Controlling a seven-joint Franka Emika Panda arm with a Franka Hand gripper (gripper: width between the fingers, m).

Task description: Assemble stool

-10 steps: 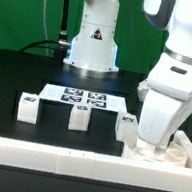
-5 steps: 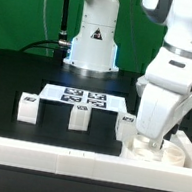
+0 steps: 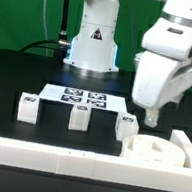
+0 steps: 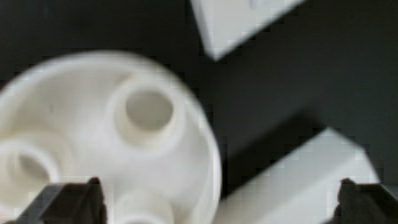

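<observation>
You are seeing the gripper [image 3: 150, 119] hanging over the black table [image 3: 16, 79] on the exterior view's right, just above the stool parts and touching none of them. In the wrist view its fingertips [image 4: 71, 200] are standing wide apart, and nothing is sitting between them.

The stool seat [image 3: 155, 153], a thick round white disc with a raised rim, is lying flat below the gripper and a little to the exterior view's right of it. It is resting in the corner formed by the white border rail [image 3: 63, 160]. The wrist camera is showing round recesses in the seat's face.

Three stool legs are standing in a row on the table, each showing a black-and-white tag. The near leg [image 3: 127, 127] is standing just beside the seat, on the exterior view's left of it. The middle leg [image 3: 79, 116] and the far leg [image 3: 28, 106] are standing well apart from the seat. The marker board [image 3: 83, 98] is lying flat just behind the row.
</observation>
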